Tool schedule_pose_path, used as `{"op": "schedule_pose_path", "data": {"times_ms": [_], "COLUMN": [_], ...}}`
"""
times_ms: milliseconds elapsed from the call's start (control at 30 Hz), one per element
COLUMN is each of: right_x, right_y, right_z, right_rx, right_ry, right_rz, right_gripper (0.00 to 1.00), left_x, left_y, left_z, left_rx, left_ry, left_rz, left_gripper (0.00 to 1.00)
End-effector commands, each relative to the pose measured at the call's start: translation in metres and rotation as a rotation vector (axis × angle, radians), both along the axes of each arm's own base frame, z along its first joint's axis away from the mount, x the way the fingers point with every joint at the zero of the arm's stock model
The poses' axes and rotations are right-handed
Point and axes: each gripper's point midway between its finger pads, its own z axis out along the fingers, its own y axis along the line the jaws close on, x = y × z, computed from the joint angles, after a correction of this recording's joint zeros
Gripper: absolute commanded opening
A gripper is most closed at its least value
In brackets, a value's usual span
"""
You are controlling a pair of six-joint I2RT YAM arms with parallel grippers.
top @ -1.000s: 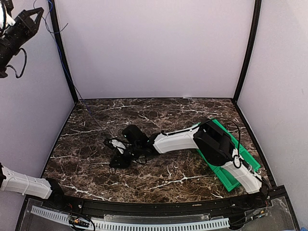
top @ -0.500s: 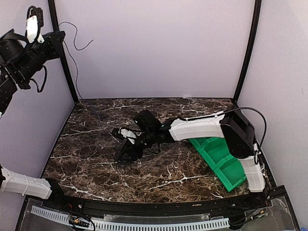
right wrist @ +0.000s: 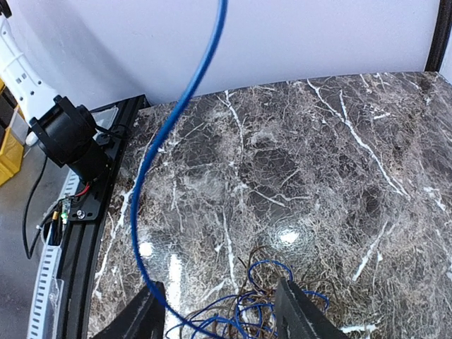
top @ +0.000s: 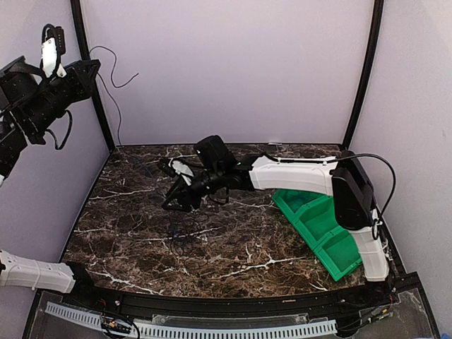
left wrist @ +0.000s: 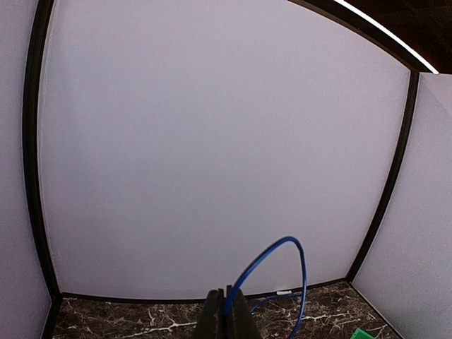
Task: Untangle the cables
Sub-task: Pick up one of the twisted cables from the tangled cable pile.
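The cables lie as a loose tangle (top: 182, 232) of bright blue and dark cords on the marble table (top: 127, 212). In the right wrist view the tangle (right wrist: 272, 311) sits low between the two fingers. My right gripper (top: 175, 200) (right wrist: 219, 304) hovers just above and behind it, open, gripping nothing. One blue cable (right wrist: 189, 92) rises past the left finger (right wrist: 138, 318) and out of the top of the view. My left gripper (top: 92, 69) (left wrist: 226, 314) is held high at the left wall, shut on that blue cable (left wrist: 279, 248), which arches up from its tips and drops back down.
A green bin (top: 321, 229) lies at the right side of the table, partly under the right arm. Black frame posts (top: 95, 106) stand at the back corners. The left arm's white base link (top: 35, 272) lies along the near left edge.
My right gripper has opened and moved away from the near edge, off the tangle. The left gripper has swung down and right from the top corner, still holding the blue cable.
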Motion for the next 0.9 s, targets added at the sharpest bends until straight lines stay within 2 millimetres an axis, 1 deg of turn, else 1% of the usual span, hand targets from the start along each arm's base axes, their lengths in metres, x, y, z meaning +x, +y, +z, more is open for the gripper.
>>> {"op": "schedule_pose_path", "data": {"times_ms": [0,33,67,100,133,167,267,333,367,400,433,467,500,533,567,600,633,667,700,733,833,867], "right_x": [0.003,0.002,0.001,0.003,0.003,0.004,0.007,0.004,0.002,0.002,0.003,0.005,0.008,0.011,0.016,0.02,0.024,0.029,0.033,0.036,0.043,0.044], "right_y": [0.01,0.01,0.009,0.006,0.003,-0.003,-0.025,-0.043,-0.051,-0.059,-0.066,-0.073,-0.081,-0.089,-0.097,-0.105,-0.113,-0.12,-0.124,-0.126,-0.129,-0.129], "right_z": [-0.013,-0.012,-0.008,-0.002,0.009,0.02,0.062,0.102,0.122,0.144,0.165,0.185,0.208,0.227,0.246,0.264,0.278,0.29,0.296,0.3,0.302,0.302], "right_rx": [-0.023,-0.021,-0.018,-0.01,0.007,0.021,0.074,0.123,0.144,0.162,0.181,0.194,0.22,0.244,0.27,0.299,0.323,0.343,0.35,0.353,0.348,0.347], "right_ry": [0.039,0.045,0.046,0.046,0.038,0.029,-0.01,-0.055,-0.088,-0.124,-0.168,-0.199,-0.234,-0.26,-0.284,-0.306,-0.326,-0.344,-0.358,-0.373,-0.397,-0.399], "right_rz": [0.005,0.015,0.016,0.01,0.006,0.0,-0.021,-0.023,-0.025,-0.033,-0.037,-0.047,-0.062,-0.079,-0.098,-0.115,-0.135,-0.153,-0.168,-0.18,-0.208,-0.208], "right_gripper": [0.48,0.38,0.25,0.13,0.03,0.0,0.0,0.0,0.0,0.0,0.0,0.0,0.0,0.0,0.0,0.0,0.0,0.0,0.0,0.0,0.0,0.0], "left_x": [-0.001,0.0,0.001,0.001,0.002,0.003,0.009,0.017,0.017,0.021,0.021,0.024,0.025,0.027,0.027,0.03,0.031,0.033,0.032,0.033,0.029,0.028], "left_y": [-0.006,-0.007,-0.007,-0.007,-0.007,-0.007,-0.002,-0.004,-0.005,-0.01,-0.015,-0.02,-0.028,-0.034,-0.042,-0.047,-0.052,-0.056,-0.06,-0.063,-0.074,-0.077], "left_z": [0.003,0.003,0.003,0.002,0.001,-0.002,-0.02,-0.049,-0.055,-0.072,-0.079,-0.095,-0.102,-0.116,-0.121,-0.131,-0.135,-0.143,-0.144,-0.15,-0.153,-0.157], "left_rx": [-0.029,-0.026,-0.023,-0.016,-0.01,0.002,0.035,0.058,0.056,0.06,0.057,0.059,0.059,0.065,0.067,0.072,0.075,0.081,0.08,0.087,0.082,0.086], "left_ry": [0.003,0.004,0.005,0.005,0.009,0.014,0.053,0.107,0.116,0.145,0.153,0.183,0.193,0.221,0.23,0.253,0.262,0.278,0.277,0.284,0.27,0.276], "left_rz": [-0.038,-0.039,-0.04,-0.038,-0.033,-0.025,0.022,0.043,0.039,0.031,0.005,-0.011,-0.048,-0.067,-0.103,-0.118,-0.139,-0.15,-0.171,-0.182,-0.25,-0.265], "left_gripper": [0.0,0.0,0.0,0.0,0.0,0.0,0.0,0.0,0.0,0.0,0.0,0.03,0.05,0.14,0.19,0.29,0.32,0.36,0.37,0.39,0.43,0.47]}}
